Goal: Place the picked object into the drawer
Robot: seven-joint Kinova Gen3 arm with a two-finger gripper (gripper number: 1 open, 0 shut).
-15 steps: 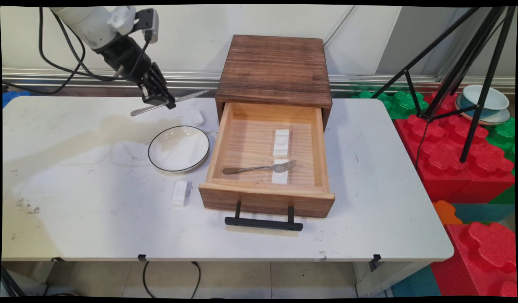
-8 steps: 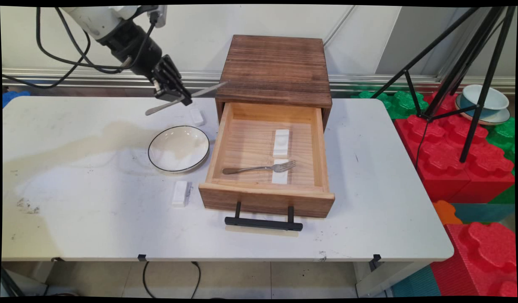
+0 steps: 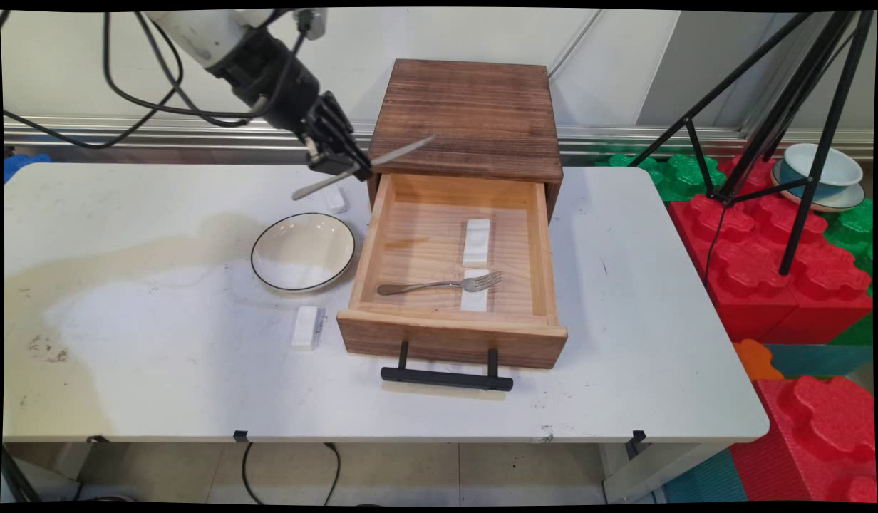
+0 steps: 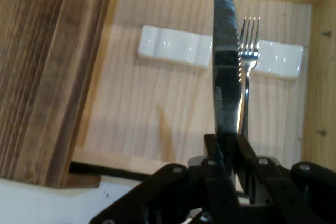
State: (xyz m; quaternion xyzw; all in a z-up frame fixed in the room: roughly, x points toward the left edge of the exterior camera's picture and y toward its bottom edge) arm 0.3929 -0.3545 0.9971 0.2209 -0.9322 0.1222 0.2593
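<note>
Gripper [image 3: 353, 168] clamps one knife [image 3: 393, 154]; drawer [image 3: 453, 260] holds one fork [image 3: 442, 284], two rests [image 3: 476, 242].

I work in what looks like a robotics lab or test room. My white table [image 3: 161, 370] stands against a plain panelled wall [image 3: 425, 35]. A black camera tripod [image 3: 802, 128] stands to one side on big red and green foam building blocks [image 3: 788, 285]. Loose cables [image 3: 125, 100] hang from my arm.
</note>
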